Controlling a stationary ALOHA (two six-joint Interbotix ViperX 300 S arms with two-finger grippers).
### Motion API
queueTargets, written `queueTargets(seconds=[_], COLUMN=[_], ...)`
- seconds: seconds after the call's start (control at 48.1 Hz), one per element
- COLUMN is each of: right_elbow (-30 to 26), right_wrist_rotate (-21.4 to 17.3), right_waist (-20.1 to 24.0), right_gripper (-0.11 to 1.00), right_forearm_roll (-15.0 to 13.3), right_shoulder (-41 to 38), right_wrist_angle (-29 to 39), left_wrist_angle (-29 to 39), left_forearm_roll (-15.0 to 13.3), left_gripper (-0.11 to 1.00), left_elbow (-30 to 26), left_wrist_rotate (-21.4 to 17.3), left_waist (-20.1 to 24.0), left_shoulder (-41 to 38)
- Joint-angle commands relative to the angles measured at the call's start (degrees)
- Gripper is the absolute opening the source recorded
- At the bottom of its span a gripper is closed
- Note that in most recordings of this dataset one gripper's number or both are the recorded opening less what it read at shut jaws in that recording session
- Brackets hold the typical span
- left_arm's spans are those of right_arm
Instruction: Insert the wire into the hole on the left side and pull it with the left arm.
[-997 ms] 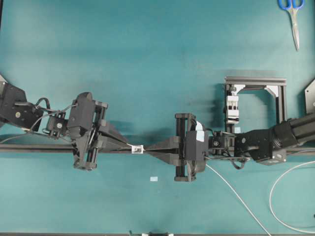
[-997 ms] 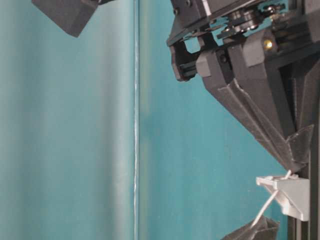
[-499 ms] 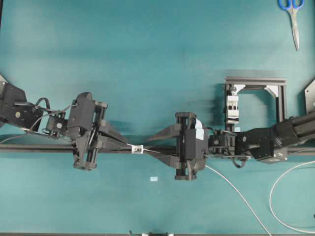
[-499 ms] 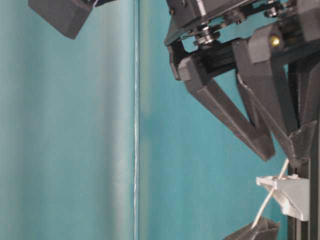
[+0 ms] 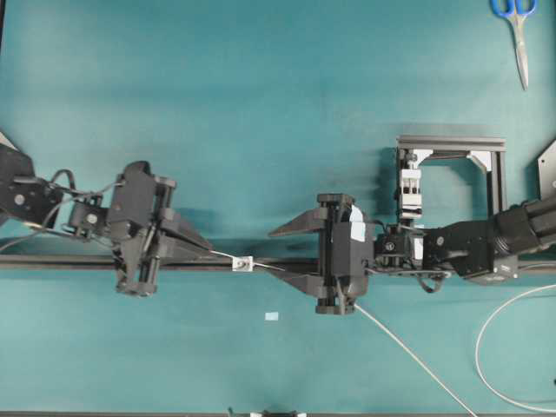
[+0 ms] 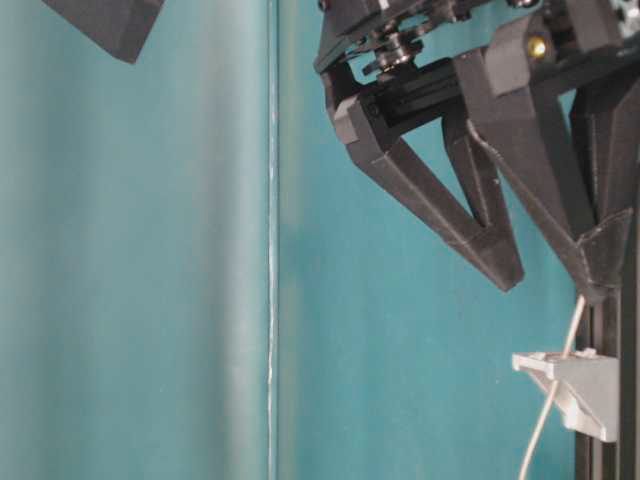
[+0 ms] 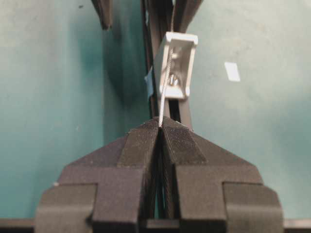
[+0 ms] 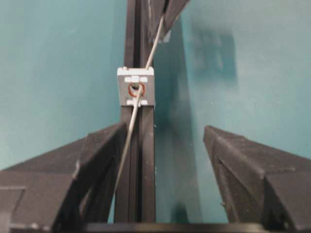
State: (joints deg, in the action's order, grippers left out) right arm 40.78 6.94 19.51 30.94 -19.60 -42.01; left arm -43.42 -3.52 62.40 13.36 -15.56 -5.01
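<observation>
Behind the left gripper (image 7: 160, 127), wire (image 7: 165, 82) tip hidden.

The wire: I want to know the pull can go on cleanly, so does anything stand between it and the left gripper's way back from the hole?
Nothing visible does. The wire already runs through the hole; the left gripper is shut on its tip, and the right gripper stands open, clear of it.
</observation>
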Motion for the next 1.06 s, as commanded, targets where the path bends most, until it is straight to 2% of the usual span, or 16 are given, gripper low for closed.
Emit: queueTargets(seconds=[0.0,0.229,0.54,1.039], right_elbow=[-0.18,0.0,0.18,0.18], right_wrist_rotate=[0.09,0.09,0.18,0.0], right_waist=[0.09,0.09,0.09,0.09], right_gripper=[0.8,0.8,0.8,0.8], right_forearm_roll=[0.09,0.09,0.09,0.09], right_shoulder=[1.85,1.85,1.85,2.46], right_wrist_angle=[-0.18,-0.18,-0.26,0.18], left_wrist_angle=[-0.26,-0.26,0.0,7.21], left_forearm_roll=[0.09,0.09,0.09,0.09], left_gripper=[-0.11,-0.11,-0.11,-0.11], left_elbow=[0.88,4.92,10.63,16.17], left_wrist_rotate=[0.0,0.0,0.53,0.62], left_waist=[-0.26,-1.05,-4.48,-4.48], left_shoulder=[2.72,7.21,12.92,24.35])
